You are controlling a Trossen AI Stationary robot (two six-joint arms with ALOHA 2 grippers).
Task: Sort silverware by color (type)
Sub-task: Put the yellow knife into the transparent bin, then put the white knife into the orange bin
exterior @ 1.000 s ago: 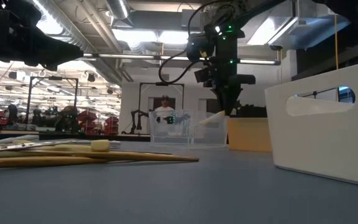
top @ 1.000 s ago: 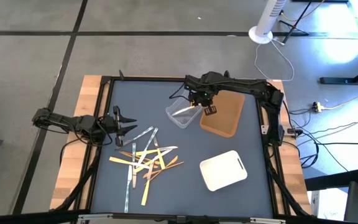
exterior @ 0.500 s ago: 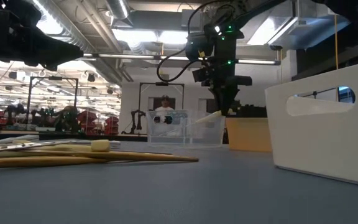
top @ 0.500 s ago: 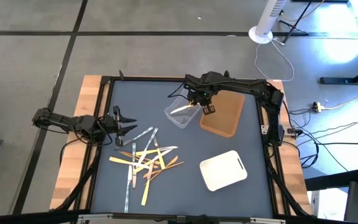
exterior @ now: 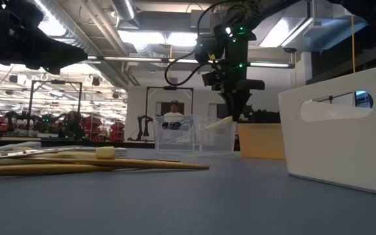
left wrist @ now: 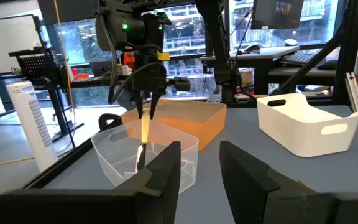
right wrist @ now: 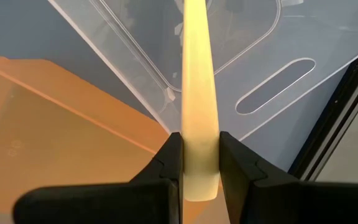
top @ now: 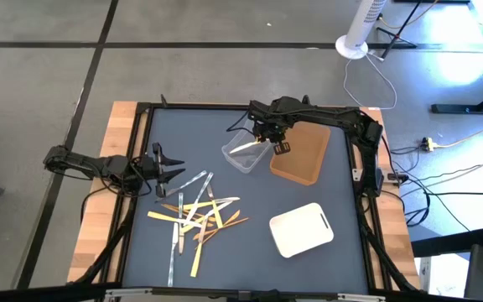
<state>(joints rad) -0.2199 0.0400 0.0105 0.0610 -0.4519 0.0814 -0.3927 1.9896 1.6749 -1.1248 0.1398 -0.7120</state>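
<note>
Little is changed since the earlier frames: a pale yellow utensil (right wrist: 193,106) is still pinched by the right gripper (top: 268,137) above the clear tub (top: 247,153). The left gripper (top: 168,165), fingers spread, waits beside the silverware pile (top: 198,216) on the blue-grey table (top: 250,243).

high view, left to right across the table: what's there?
left gripper → silverware pile → clear tub → right gripper holding a pale yellow utensil → brown tray; white tray sits nearer the front.
</note>
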